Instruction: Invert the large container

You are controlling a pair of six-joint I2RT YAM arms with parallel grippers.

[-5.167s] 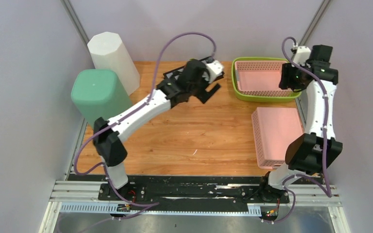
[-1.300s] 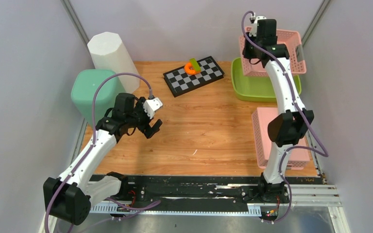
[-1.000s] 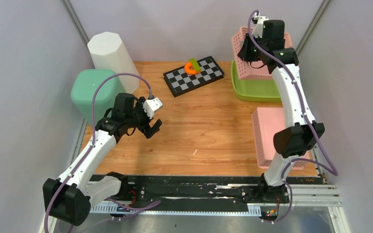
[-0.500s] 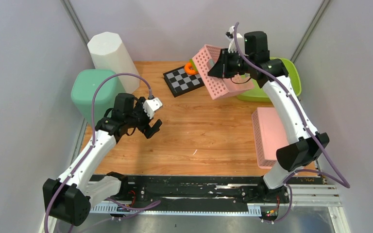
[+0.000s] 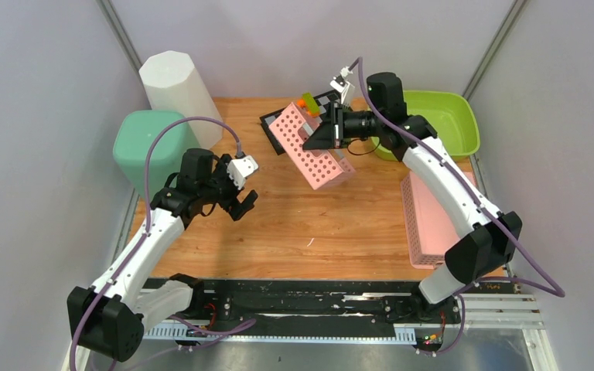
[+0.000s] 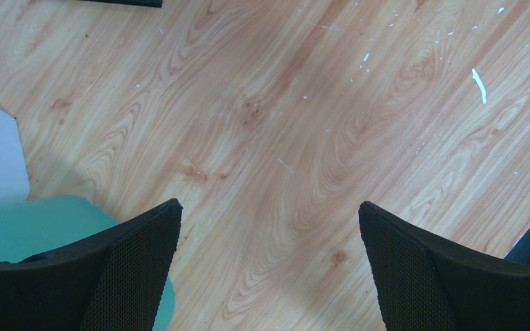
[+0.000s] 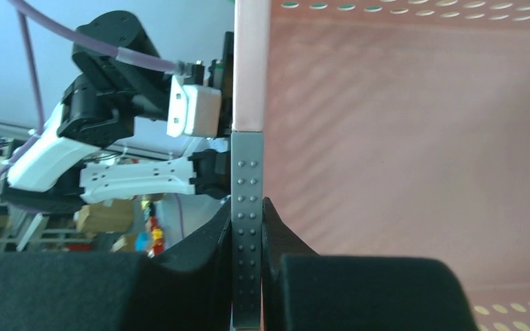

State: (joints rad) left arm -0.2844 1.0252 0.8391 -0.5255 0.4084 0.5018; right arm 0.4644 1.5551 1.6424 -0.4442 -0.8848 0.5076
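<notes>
The large container is a pink perforated basket point(image 5: 313, 151). It hangs tilted steeply on edge above the back middle of the table, its lower corner close to the wood. My right gripper point(image 5: 332, 131) is shut on its rim. In the right wrist view the jaws point(image 7: 247, 221) pinch a grey studded strip point(image 7: 247, 176) of the rim, and the pink wall point(image 7: 414, 138) fills the right side. My left gripper point(image 5: 244, 205) hovers open over bare wood at the left. Nothing lies between its black fingers point(image 6: 138, 269).
A lime green tub point(image 5: 441, 116) stands at the back right. A second pink basket point(image 5: 433, 216) lies upside down along the right edge. A checkerboard point(image 5: 274, 124) with an orange and green piece point(image 5: 307, 102) sits behind the held basket. White bin point(image 5: 178, 89) and teal bin point(image 5: 155, 147) stand at the left.
My right arm has carried the pink basket from above the green tub leftward over the table and lifted it, tipping it onto its edge. The left arm has moved left and down.
</notes>
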